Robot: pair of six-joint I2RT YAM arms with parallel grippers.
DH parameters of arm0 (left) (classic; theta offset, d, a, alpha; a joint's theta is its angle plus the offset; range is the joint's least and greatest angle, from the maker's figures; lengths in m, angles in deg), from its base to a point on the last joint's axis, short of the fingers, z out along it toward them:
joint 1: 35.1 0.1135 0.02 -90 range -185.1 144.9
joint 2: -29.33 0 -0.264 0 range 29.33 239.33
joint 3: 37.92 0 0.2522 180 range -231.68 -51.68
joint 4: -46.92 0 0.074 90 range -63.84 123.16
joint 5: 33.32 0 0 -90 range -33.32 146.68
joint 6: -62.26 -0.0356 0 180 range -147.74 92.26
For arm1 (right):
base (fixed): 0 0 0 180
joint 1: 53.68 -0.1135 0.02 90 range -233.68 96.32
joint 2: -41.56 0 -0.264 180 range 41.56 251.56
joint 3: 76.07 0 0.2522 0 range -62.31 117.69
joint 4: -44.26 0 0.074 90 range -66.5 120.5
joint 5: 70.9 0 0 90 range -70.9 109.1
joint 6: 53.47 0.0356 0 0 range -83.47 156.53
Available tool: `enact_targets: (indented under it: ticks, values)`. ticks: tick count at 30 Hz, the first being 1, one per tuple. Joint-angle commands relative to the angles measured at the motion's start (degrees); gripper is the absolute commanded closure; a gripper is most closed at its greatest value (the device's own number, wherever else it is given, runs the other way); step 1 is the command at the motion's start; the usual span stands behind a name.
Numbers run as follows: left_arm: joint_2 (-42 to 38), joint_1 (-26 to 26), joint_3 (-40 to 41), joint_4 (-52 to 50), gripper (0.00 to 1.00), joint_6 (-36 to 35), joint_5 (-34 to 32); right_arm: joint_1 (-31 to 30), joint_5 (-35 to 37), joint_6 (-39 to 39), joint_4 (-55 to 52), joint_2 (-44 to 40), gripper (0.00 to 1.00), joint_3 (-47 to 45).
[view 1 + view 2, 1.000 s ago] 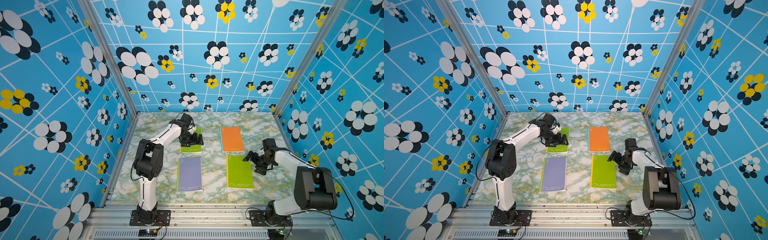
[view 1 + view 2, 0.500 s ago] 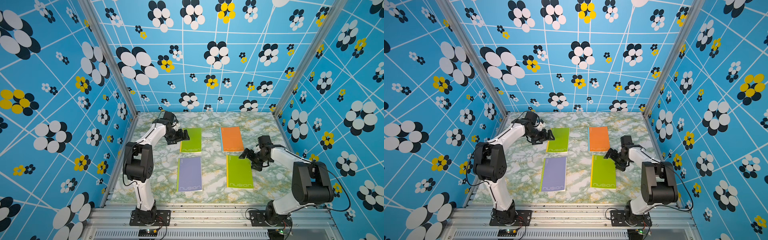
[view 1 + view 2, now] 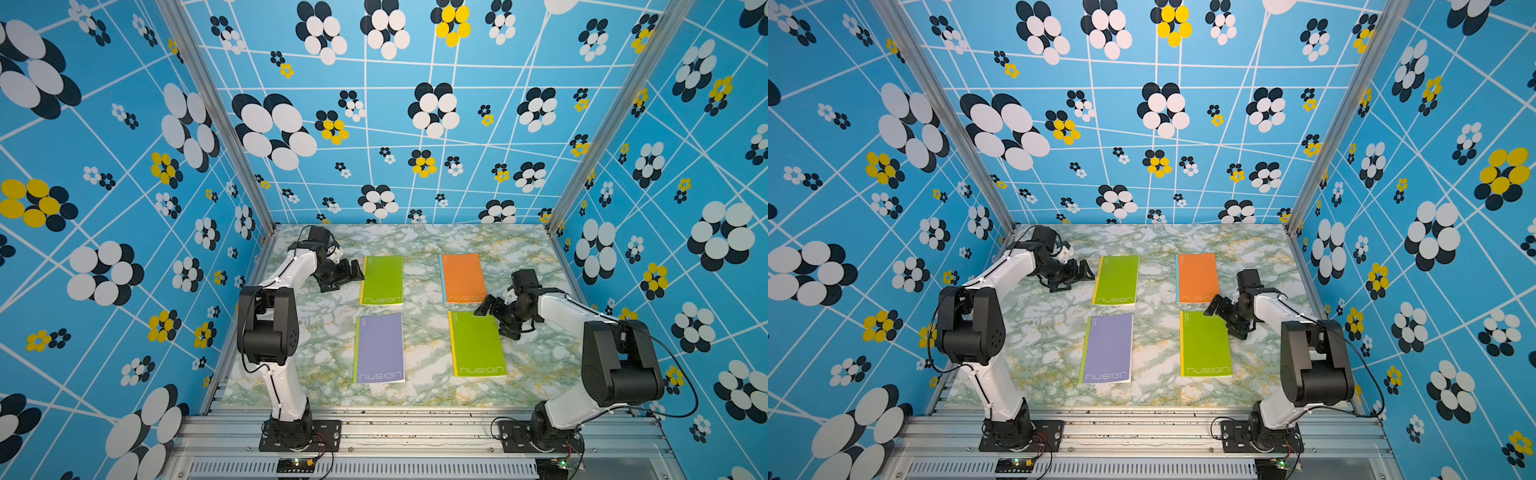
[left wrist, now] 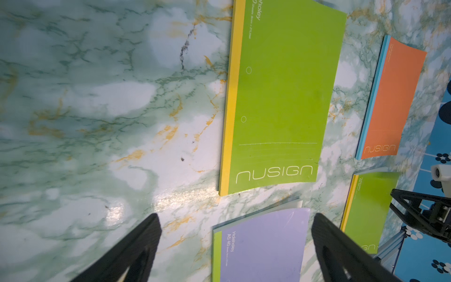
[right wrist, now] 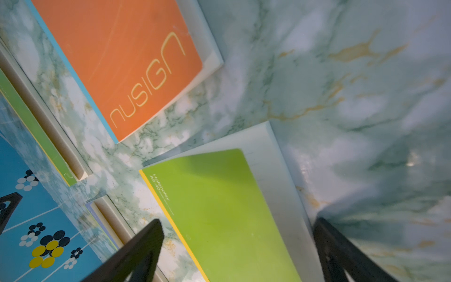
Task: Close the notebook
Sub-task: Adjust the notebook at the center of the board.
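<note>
Notebooks closed on marble table | blue flowered walls | left gripper, right gripper — apart

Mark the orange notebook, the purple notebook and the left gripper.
orange notebook [image 3: 462, 277]: a top view, middle of cover.
purple notebook [image 3: 379, 348]: a top view, middle of cover.
left gripper [image 4: 235, 216]: left wrist view, midway between fingertips.

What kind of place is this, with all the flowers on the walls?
Probably a robot test booth, not a real room. A left arm and a right arm are bolted to a metal rail, and flowery blue panels box in a marble-look table.
</note>
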Motion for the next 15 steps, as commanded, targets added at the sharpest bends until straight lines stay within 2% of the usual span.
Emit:
enact_targets:
  ticks: [1,11,15]
  values:
    - [-3.4,1.6,1.2,0.6,0.01,-1.9,1.2,-0.7,0.8,0.3,-1.1,0.9,0.01,-0.3]
    - [-8.6,10.1,7.6,5.8,0.01,-4.7,2.9,-0.3,9.7,-4.3,-6.5,-3.7,0.01,7.9]
    - [-11.2,14.8,12.7,10.9,0.01,-5.0,1.6,-0.2,11.7,-4.4,-1.0,-10.2,0.01,7.9]
